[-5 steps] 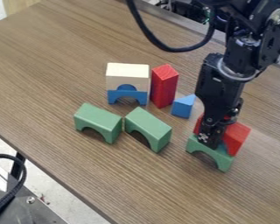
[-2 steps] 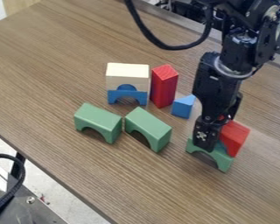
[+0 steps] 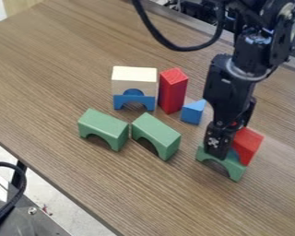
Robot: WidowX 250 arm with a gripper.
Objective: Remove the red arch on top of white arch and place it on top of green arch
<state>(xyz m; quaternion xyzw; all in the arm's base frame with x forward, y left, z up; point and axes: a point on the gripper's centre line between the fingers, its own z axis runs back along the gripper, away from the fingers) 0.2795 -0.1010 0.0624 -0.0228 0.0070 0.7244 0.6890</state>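
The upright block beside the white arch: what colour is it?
Red, best seen in the camera view.

One camera, looking down aslant at table (image 3: 70,60)

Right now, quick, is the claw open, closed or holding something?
Claw: can't tell whether it's open, closed or gripping; it is down beside the red arch, at the green arch underneath.

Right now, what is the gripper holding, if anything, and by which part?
Cannot be told: the gripper covers part of the red arch, hiding any contact between them.
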